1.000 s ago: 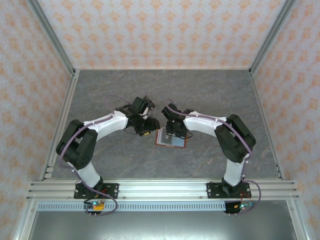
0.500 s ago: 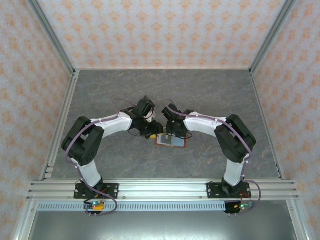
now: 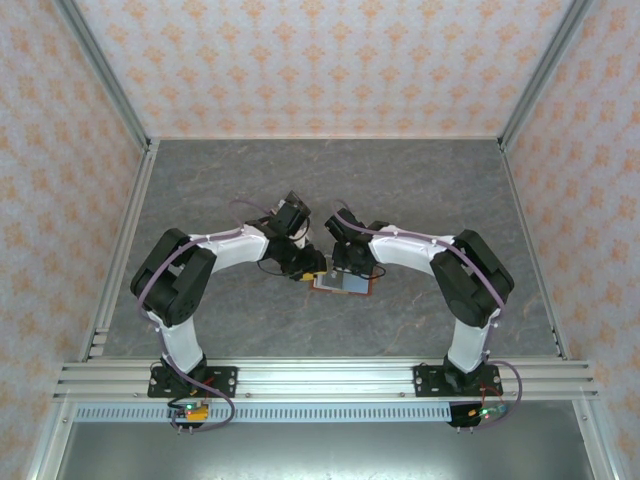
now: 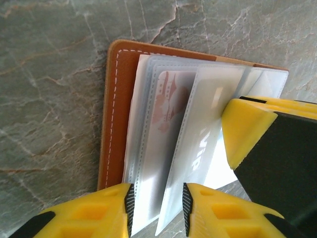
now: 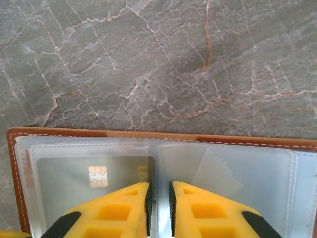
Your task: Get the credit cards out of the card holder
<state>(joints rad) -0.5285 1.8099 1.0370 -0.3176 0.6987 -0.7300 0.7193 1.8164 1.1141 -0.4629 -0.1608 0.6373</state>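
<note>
Grey marble surface (image 3: 450, 180): right claw (image 5: 159, 191), nearly closed, pins the card holder (image 4: 116, 99); left claw (image 4: 157, 198), narrow, may pinch only sleeve (image 4: 198, 129), dragging it.

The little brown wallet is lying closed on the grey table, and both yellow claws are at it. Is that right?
Not closed: the card holder lies open, clear sleeves and a chip card showing, as the right wrist view shows. It is on the grey table, left gripper and right gripper both at it.
</note>
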